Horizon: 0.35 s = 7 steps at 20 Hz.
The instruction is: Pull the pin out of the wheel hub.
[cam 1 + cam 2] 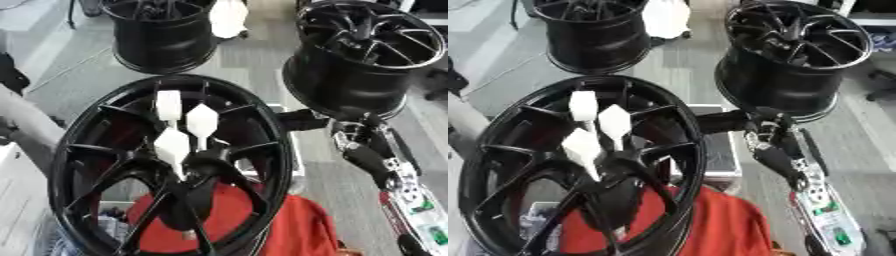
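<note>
Grey, faintly streaked flooring (254,60) fills the background, and two black wheels stand on it: one at the upper left of the frame (162,35), one at the upper right (363,55), both glossy barrels with thin spokes.

Right of centre, the right hand (354,142) shows dark fingers (302,120) curled at a black bar to the right of the wheel hub (166,165); whether they actually clasp the bar or only rest bent beside it cannot be told. Behind the hand, the forearm (407,192) runs down to the lower right, silver and black with a green patch of circuit board showing.

Filling the left and centre of the frame, the wheel hub is a large glossy black ring, tilted, with broad spokes meeting at a dark centre. Three white, cube-headed pins (185,125) stand clustered at that centre, their narrow ends pointing down toward the hub's middle.

Red cloth (297,227), soft and creased, lies under the hub at the lower centre. At the left edge a pale grey sleeve-like shape (26,125) crosses the frame.
</note>
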Available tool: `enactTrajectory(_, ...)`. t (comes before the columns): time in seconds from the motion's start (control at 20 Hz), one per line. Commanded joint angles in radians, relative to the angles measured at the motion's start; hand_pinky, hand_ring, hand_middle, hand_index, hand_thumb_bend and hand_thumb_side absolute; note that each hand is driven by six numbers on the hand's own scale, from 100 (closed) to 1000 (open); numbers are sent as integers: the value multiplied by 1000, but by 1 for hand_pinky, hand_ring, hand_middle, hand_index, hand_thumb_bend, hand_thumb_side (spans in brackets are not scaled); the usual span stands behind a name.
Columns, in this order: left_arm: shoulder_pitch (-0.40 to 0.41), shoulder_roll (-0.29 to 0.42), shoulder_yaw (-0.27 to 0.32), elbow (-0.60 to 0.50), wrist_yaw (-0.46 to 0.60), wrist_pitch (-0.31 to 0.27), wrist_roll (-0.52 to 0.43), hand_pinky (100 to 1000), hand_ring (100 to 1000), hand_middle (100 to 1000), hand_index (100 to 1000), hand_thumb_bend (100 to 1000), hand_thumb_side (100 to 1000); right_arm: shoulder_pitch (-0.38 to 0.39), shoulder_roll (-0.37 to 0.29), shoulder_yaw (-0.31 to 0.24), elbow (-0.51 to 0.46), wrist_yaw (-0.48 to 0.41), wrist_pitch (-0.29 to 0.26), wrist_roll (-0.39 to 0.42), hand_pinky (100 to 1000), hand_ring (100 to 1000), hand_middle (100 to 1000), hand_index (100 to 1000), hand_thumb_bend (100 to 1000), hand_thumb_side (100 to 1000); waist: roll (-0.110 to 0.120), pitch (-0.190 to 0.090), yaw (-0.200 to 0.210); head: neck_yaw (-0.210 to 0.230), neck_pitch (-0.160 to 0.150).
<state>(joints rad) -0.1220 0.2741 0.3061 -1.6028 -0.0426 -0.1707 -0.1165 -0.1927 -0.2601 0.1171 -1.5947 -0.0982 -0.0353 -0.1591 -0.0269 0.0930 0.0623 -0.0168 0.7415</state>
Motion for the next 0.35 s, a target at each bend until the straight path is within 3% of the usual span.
enactTrajectory(0.05,-5,-12,4,-28,15,23,-5,597,616,596,842,100,658,-10,-10,-4,-30,1,-2,2,620,622,668,773,156,125,1,-8,2,-2,-3)
enactTrajectory(0.35,-6,-36,0,-36,14,48,-2,590,608,590,842,100,655,-9,-8,1,-31,2,-2,7,620,623,668,773,156,124,2,-9,7,-2,2)
